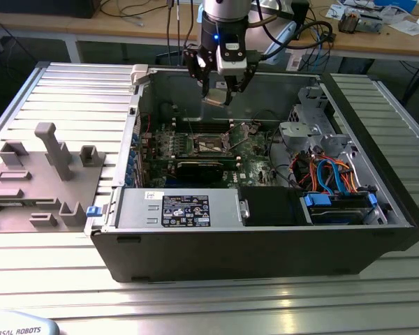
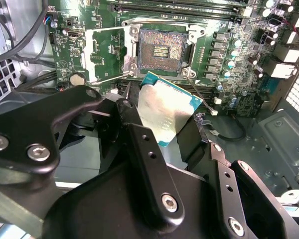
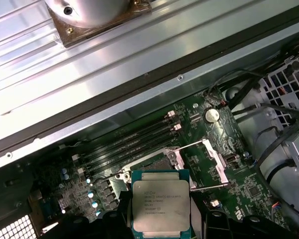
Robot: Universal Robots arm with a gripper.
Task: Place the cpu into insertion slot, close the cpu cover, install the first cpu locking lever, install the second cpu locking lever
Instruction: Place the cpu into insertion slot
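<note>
Exterior view first: we see the claw (image 1: 216, 92) poised over the far side of an open computer case (image 1: 265, 237), which lies on a ribbed metal counter (image 1: 195, 300). The claw is clamped on the chip (image 1: 215, 100), holding it in the air above the green board (image 1: 255, 167) and clear of it. The socket (image 1: 211, 144) sits on that board, below the chip. A grey holder block (image 1: 42, 174) rests on the counter beside the case, on the exterior view's left.

From the second wrist view we can tell that two black fingers (image 2: 132, 114) grip the chip (image 2: 169, 112) by opposite edges, with its dull silver top tilted towards the camera. Beyond it the socket (image 2: 161, 52) lies uncovered, its field of contacts showing. The cover (image 2: 97, 55) is folded back to one side of the socket, and a thin wire lever (image 2: 202, 97) runs out from the socket corner nearest the chip.

From the first wrist view we look down on the chip (image 3: 161, 204), its printed top facing us, with the socket's metal rim (image 3: 149, 162) just past its edge. The opened cover (image 3: 212, 162) stands off to the side, and long memory slots (image 3: 129, 142) run along the board beyond the socket.
</note>
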